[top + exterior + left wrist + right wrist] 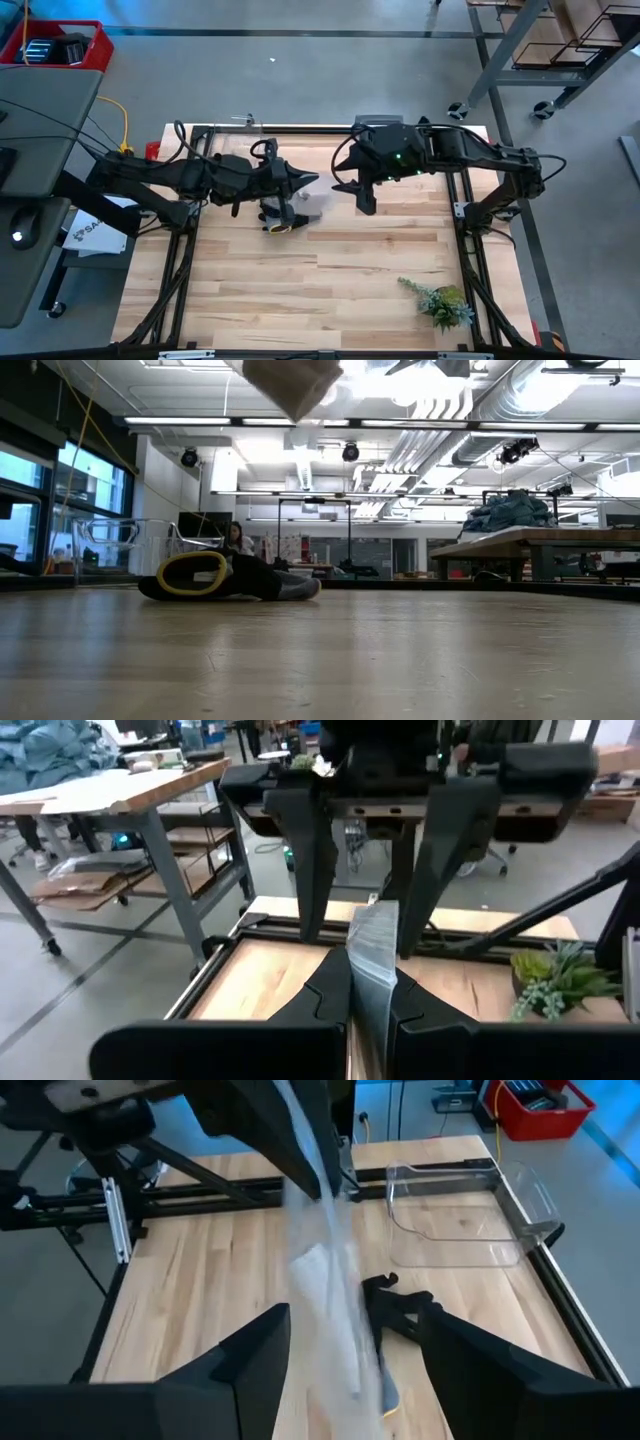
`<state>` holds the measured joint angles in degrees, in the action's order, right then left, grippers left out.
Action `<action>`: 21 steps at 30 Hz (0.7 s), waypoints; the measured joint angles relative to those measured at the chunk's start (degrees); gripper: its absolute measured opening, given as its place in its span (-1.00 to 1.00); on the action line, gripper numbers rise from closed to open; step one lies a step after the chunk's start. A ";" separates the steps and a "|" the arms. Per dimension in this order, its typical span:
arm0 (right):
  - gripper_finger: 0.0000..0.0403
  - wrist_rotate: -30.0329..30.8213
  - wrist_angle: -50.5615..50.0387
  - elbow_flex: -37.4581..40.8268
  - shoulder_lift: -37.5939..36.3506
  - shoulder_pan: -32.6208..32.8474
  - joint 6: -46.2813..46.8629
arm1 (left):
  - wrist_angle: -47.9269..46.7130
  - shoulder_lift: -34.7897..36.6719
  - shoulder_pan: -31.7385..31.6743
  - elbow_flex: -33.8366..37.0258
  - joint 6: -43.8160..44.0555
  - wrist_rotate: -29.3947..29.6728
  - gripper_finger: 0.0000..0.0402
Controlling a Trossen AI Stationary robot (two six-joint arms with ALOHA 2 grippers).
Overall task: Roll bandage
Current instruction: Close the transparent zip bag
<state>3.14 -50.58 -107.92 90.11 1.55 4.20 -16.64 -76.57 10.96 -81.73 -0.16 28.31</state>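
The bandage point(372, 960) is up in the air over the table point(330, 290), and my left gripper point(368, 982) is squeezed shut on it. In my left wrist view the white strip sticks up from between the two dark fingers. From my right wrist view it hangs down as a long, thin, see-through strip point(325, 1280).

My right gripper point(355, 1365) is just past it, facing the left one. Its fingers point(250, 1355) are spread wide, one on each side of the hanging strip. I cannot tell if they touch the cloth.

Under the strip, a black and grey glove point(280, 215) with a yellow cuff lies flat on the wood. A clear plastic tray point(465, 1210) sits farther back, near the table's back edge. A small green plant point(440, 300) sits on the near right part of the table.

Far behind, in the room, a person point(238, 540) sits at a desk.
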 joint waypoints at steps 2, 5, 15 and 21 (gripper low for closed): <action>0.05 0.94 -0.66 0.00 -0.02 0.03 -0.01 | 0.24 0.01 0.04 0.00 -0.03 -0.12 -1.00; -0.06 1.06 -0.80 0.00 -0.02 -0.07 0.14 | 0.37 0.04 0.02 0.00 -0.02 -0.10 -1.00; -0.93 0.80 -0.98 0.00 -0.02 -0.02 0.47 | 1.27 0.02 0.02 0.00 -0.02 -0.04 -1.00; -0.99 0.91 -1.64 0.00 -0.02 -0.01 0.89 | 1.08 0.04 -0.04 0.00 1.62 0.04 -1.00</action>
<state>4.05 -52.22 -107.92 90.08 1.54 5.09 -15.56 -76.53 10.92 -81.73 1.46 28.35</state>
